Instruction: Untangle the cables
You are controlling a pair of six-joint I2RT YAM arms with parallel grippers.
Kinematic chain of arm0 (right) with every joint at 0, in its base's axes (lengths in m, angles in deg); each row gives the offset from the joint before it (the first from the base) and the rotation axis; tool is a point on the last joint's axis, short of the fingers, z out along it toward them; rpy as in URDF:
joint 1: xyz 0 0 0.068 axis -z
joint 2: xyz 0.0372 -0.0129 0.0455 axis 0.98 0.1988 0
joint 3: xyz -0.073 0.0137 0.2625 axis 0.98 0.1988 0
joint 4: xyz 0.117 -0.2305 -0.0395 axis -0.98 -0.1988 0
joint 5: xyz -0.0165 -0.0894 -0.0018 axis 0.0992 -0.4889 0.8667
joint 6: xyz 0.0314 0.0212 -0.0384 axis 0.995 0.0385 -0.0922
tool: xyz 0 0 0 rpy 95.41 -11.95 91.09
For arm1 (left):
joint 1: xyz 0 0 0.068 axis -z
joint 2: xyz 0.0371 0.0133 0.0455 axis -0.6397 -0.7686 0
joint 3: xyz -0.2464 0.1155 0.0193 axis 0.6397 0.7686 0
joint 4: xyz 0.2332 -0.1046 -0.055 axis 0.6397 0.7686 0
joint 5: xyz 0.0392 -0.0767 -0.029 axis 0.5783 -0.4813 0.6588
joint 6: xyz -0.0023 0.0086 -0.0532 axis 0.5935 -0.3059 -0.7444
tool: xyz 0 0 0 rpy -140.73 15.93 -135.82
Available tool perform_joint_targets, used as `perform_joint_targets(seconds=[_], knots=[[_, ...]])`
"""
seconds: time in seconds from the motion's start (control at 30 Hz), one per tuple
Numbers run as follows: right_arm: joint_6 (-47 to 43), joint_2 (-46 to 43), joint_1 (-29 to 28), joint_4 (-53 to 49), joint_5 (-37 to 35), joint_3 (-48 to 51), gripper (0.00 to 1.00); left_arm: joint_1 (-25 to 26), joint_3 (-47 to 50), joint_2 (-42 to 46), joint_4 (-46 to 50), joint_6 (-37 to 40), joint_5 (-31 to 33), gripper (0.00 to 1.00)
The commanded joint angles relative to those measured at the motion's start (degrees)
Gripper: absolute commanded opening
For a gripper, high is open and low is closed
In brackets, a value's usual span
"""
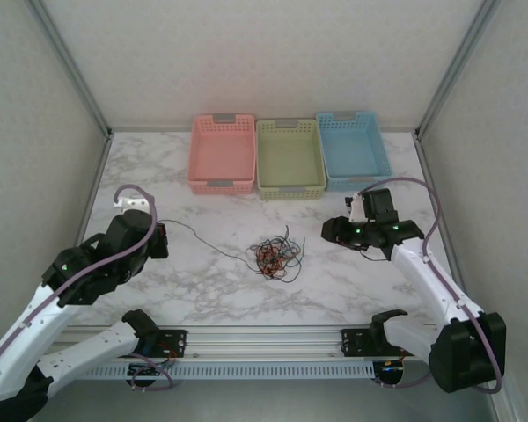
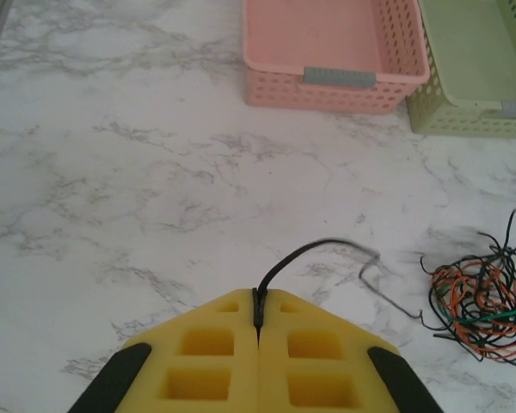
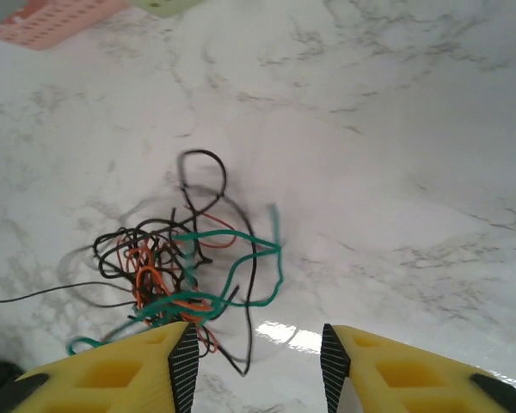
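While my left gripper (image 2: 258, 311) pinches one black cable (image 2: 303, 249), my right gripper (image 3: 256, 342) stands open, with the cables (image 3: 168, 262) bunched just ahead, slightly left.

So the counter (image 1: 202, 290) is a white marble-look top with grey veins. Three plastic baskets sit in a row along the far edge, packed right up side by side: pink basket (image 1: 222, 154) toward the left, green basket (image 1: 289, 158) in the middle, blue basket (image 1: 352, 149) toward the right. All three look like they've got nothing in them. Around the middle of the counter, well apart from the baskets, there's a messy little clump of cables (image 1: 275, 256), black, orange and green all looped through each other. One thin black strand (image 1: 207, 239) trails out of the clump toward the left edge.
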Motion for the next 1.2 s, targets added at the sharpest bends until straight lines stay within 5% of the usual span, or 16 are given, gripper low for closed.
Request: perform_joint_targets(seconds=[0.0, 0.13, 0.47, 0.63, 0.93, 1.17], knots=[[-1.9, -1.7, -2.6, -0.7, 3.5, -3.3, 0.46, -0.5, 0.1, 0.2, -1.9, 1.0, -3.0, 0.00], [-3.9, 0.3, -10.0, -1.2, 1.4, -5.9, 0.42, -0.5, -1.7, -0.3, -2.0, 2.4, -6.9, 0.00], [-5.7, 16.2, -30.0, -3.4, -16.5, -16.3, 0.41, -0.5, -8.0, 0.2, -0.9, 2.7, -11.5, 0.00], [-8.5, 27.1, -37.8, -8.3, -28.0, -24.1, 0.50, -0.5, -9.3, 1.2, -1.2, 2.7, -13.2, 0.00], [-10.1, 39.6, -39.9, -10.3, -35.5, -28.6, 0.63, -0.5, -12.8, 1.6, -0.7, 2.5, -14.6, 0.00], [-8.4, 44.6, -38.0, -12.0, -42.7, -27.9, 0.55, -0.5, -14.4, 2.8, -0.4, 2.4, -14.8, 0.00]])
